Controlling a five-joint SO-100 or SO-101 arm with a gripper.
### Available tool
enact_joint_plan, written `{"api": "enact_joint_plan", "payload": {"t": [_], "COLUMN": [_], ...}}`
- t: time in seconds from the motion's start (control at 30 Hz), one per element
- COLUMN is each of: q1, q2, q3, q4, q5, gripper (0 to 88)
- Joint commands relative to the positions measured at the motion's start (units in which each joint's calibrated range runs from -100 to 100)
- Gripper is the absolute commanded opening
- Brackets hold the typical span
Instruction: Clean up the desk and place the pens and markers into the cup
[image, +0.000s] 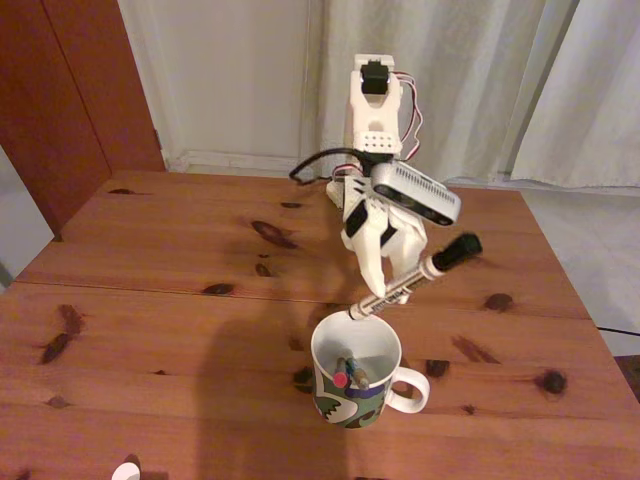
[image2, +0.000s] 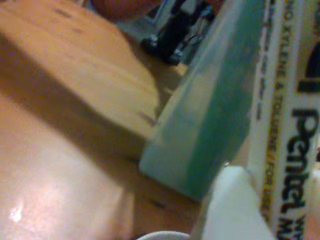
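In the fixed view we see our tool (image: 385, 283) clenched on the white-barrelled marker (image: 410, 277), which hangs tilted, its black cap up and to the right of the tool and its lower end just below the tool, at or barely above the far rim of the cup (image: 355, 383). The cup stands on the bench (image: 150, 300) directly below the tool, with a few pens (image: 347, 373) already leaning inside. To do this step well, we judge we should bring the marker's lower end past the rim and over the white interior, steepen it if we can, and only then let go, so it slides in rather than tipping the mug or bouncing off. In the wrist view the marker (image2: 285, 125) runs along the tool's right side; its barrel reads "Pentel", with smaller print "NO XYLENE & TOLUENE / FOR USE"; the remaining letters are cut off.
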Motion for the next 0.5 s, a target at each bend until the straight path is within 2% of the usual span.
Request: {"api": "enact_joint_plan", "payload": {"t": [0.0,0.47], "q1": [-0.1,-0.1], "q2": [0.3,3.3], "q3": [-3.2,-3.2], "q4": [-1.1,-1.1], "q5": [0.2,-0.3], "gripper": [1.0,1.2]}}
